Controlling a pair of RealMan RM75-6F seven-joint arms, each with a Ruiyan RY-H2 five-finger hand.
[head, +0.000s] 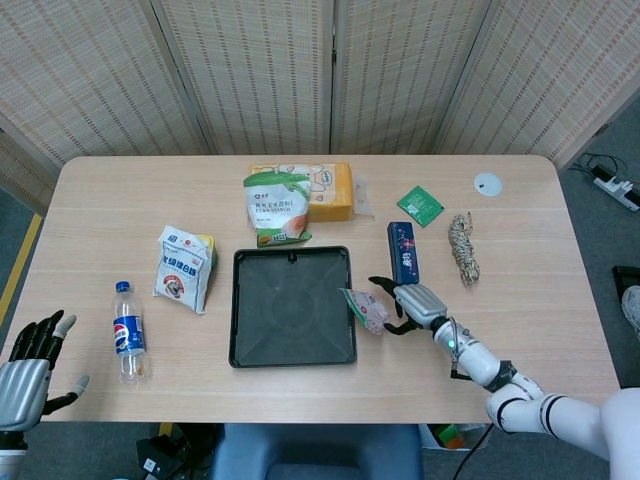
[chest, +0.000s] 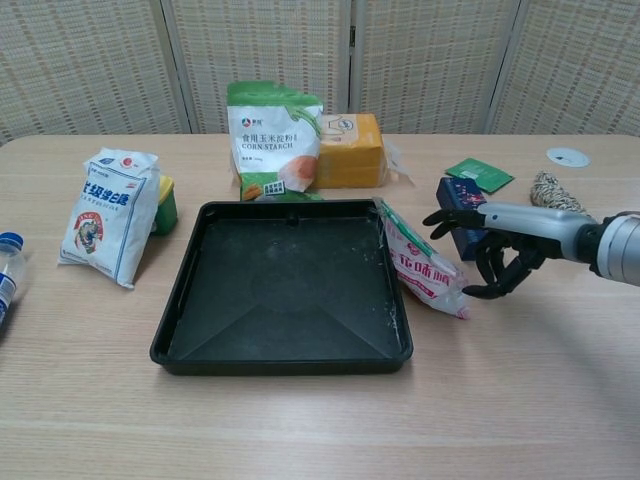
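Reaching beside the black tray (chest: 180, 318), your right hand (chest: 497, 246) is just right of the pink snack packet (chest: 424, 266).
Its fingers are spread and grasp nothing; the packet leans on the tray's right rim, and a dark blue box (chest: 464, 206) lies behind the hand. Your left hand (head: 25, 372), fingers apart and released, sits far left of the tray, over the desk's front left corner.

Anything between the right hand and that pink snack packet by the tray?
Nothing: in the chest view only bare table separates the right hand from the pink snack packet.
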